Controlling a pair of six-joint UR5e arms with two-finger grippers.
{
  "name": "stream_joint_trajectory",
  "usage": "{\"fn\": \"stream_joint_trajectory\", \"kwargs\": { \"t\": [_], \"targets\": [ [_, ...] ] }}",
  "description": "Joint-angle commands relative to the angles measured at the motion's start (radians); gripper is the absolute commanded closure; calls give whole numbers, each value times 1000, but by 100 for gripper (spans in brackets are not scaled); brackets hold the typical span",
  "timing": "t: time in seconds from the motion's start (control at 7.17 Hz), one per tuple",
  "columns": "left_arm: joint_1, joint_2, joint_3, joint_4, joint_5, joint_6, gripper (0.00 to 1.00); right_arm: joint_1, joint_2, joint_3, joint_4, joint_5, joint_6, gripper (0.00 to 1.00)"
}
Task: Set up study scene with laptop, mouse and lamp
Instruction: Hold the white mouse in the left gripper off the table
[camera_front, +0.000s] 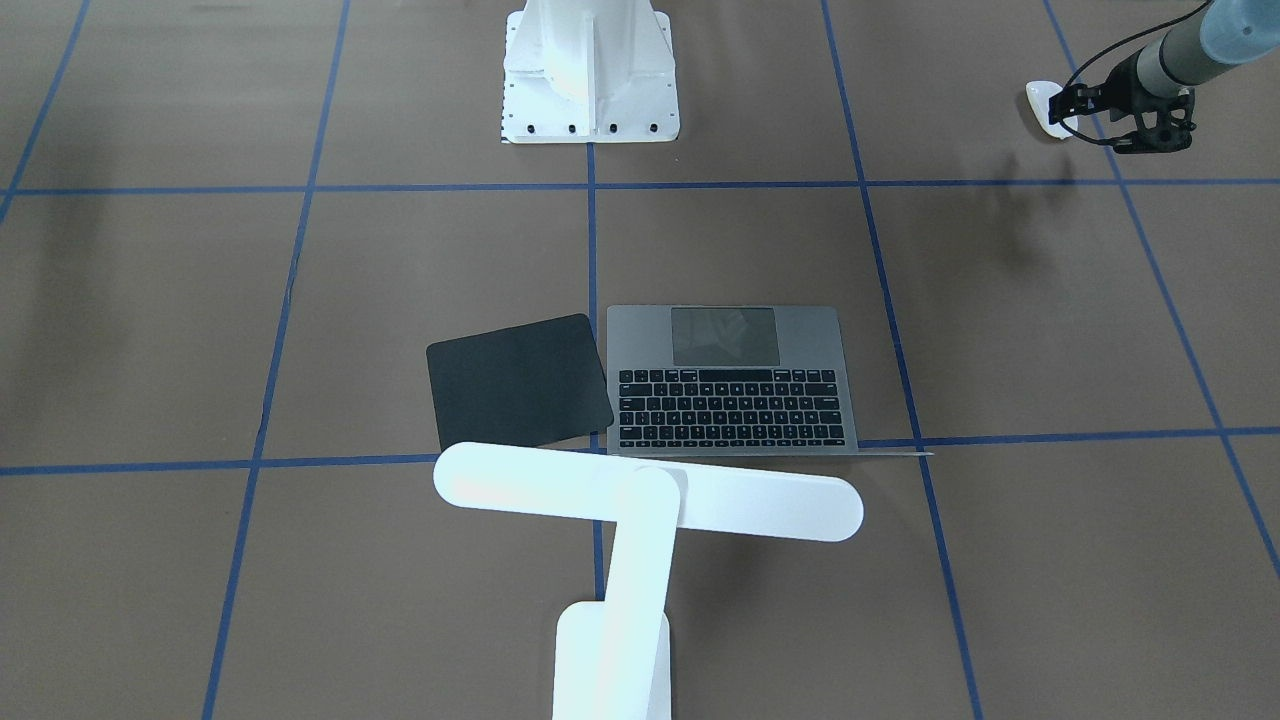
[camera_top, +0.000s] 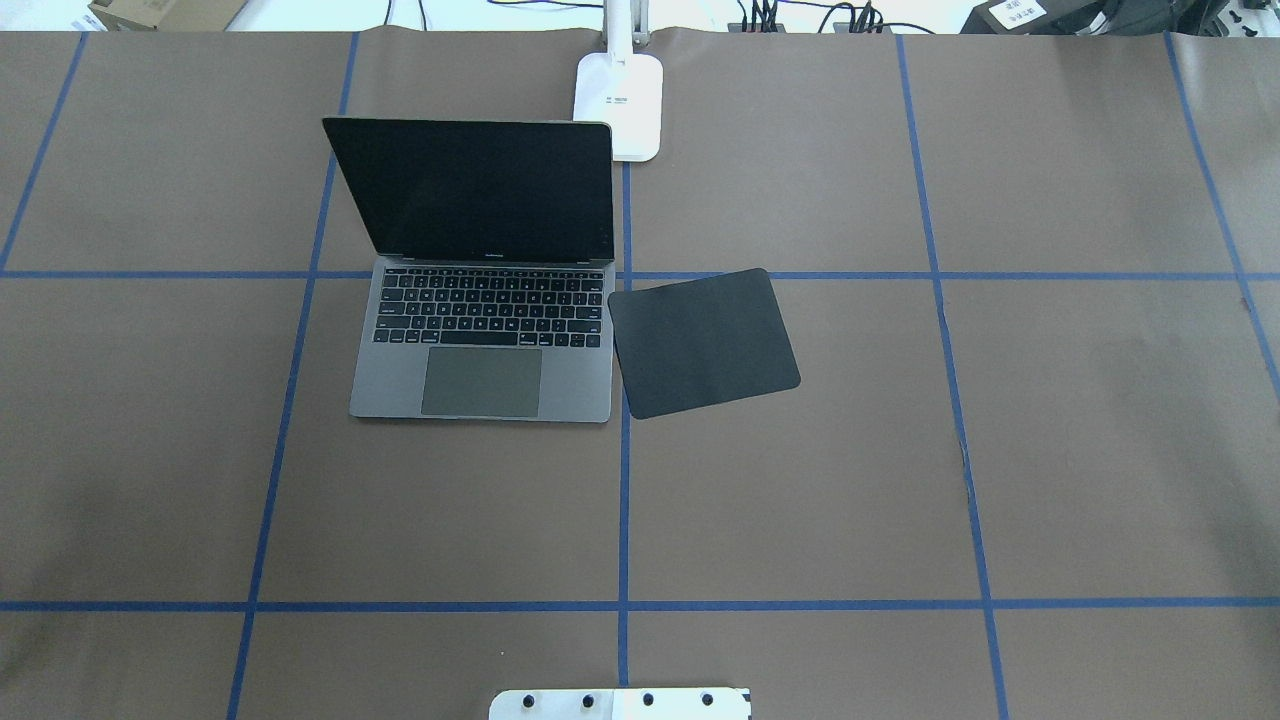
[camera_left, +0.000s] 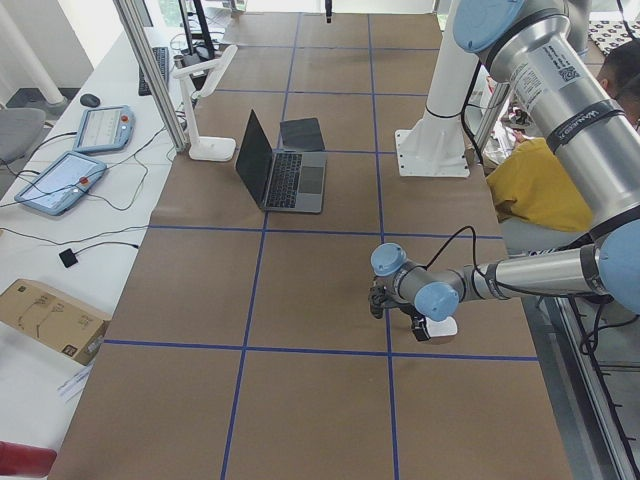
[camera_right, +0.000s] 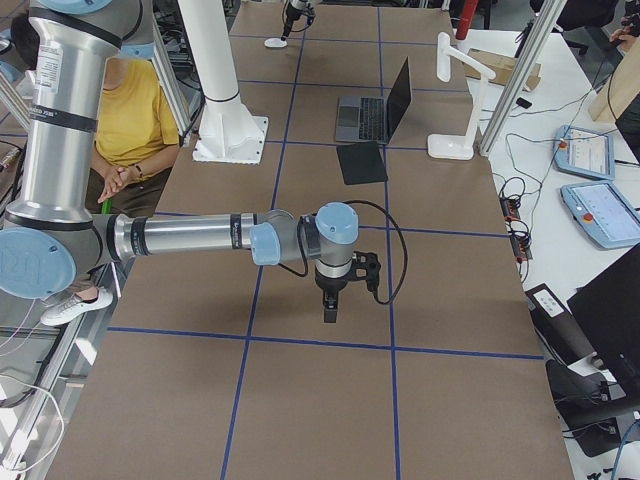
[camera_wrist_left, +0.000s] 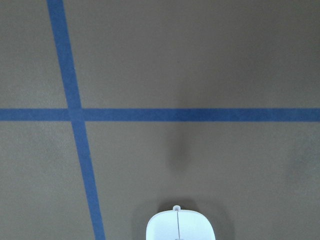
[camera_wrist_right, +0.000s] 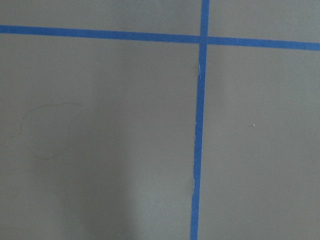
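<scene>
Nearest, at the table's (camera_top: 1100, 450) left end: the left end effector (camera_front: 1090, 102) hangs low over the mouse (camera_wrist_left: 180, 226), pointing down. The mouse sits flat on the table on the robot's side, and as far as I can see it isn't gripped. The left wrist view shows only its front part, dead centre at the bottom edge, so it lies almost under the end effector, a short drop away. The end effector is wide open, though the black tooling blurs together in the front view

Mouse long axis runs robot-to-operator across the table. The seam goes straight up the wrist view, so the end effector looks squared to it. Can't make out which end faces the operators

Mid-table: laptop (camera_top: 485, 340) open, screen up, trackpad toward the robot, so its front-back axis about matches the mouse's. Black mat (camera_top: 703, 343) just beside the laptop's right edge, slightly skewed, nothing on it. Lamp (camera_front: 650, 505) base stands past the laptop's far right corner, operators' side

Far end: right end effector (camera_right: 330, 305) points down. Its wrist view shows only table and blue tape (camera_wrist_right: 200, 125), and this end effector is wide open too

My read: the mouse pick is the step in hand and the left arm is clearly nearer. The carry goes rightward and outward to the mat, with little yaw needed
</scene>
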Motion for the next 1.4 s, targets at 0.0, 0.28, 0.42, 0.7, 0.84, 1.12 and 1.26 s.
{"fn": "stream_joint_trajectory", "kwargs": {
  "t": [0.0, 0.28, 0.42, 0.7, 0.84, 1.12, 1.26],
  "targets": [
    [54, 7, 18, -13, 0, -6, 0, 0, 0, 5, 0, -1, 0, 0],
    [78, 7, 88, -129, -2, -10, 0, 0, 0, 11, 0, -1, 0, 0],
    [80, 9, 108, -178, -5, -30, 0, 2, 0, 13, 0, -1, 0, 0],
    [113, 7, 110, -270, -29, -172, 0, 5, 0, 19, 0, -1, 0, 0],
    [142, 7, 110, -309, -29, -234, 0, 5, 0, 19, 0, -1, 0, 0],
    [225, 2, 112, -332, -26, -343, 0, 6, 0, 19, 0, -3, 0, 0],
    [241, 1, 119, -343, -20, -360, 0, 6, 0, 19, 0, -3, 0, 0]
  ]
}}
